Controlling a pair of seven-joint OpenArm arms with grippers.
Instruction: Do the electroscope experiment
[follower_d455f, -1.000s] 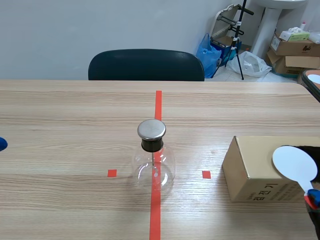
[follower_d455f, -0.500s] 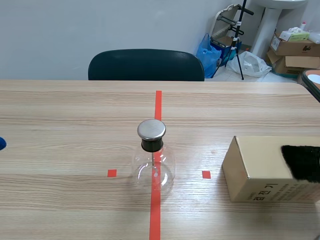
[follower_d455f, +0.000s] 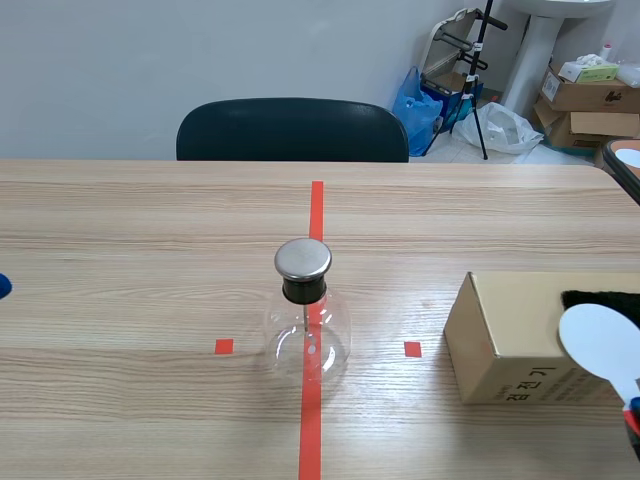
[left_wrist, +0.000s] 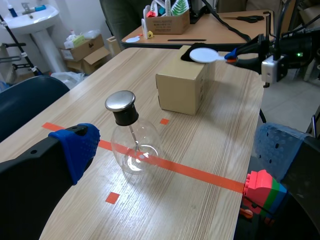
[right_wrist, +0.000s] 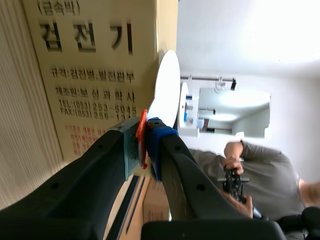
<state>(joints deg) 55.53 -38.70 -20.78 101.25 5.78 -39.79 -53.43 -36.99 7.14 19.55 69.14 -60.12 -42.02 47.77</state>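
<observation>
Starting at the left, the left gripper (left_wrist: 177, 150) hangs wide, holding nothing. The electroscope flask (follower_d455f: 307, 325) stands upright mid-scene, its metal cap (follower_d455f: 303, 258) on top. By the cardboard box's near right end, the right gripper (right_wrist: 145, 137) pinches the white disc paddle (follower_d455f: 603, 345). The cap lies well to its left, slightly farther.

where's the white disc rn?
Scene view, far right: the disc is clamped in the right gripper, held in front of the box's near right corner, well right of the flask.
</observation>
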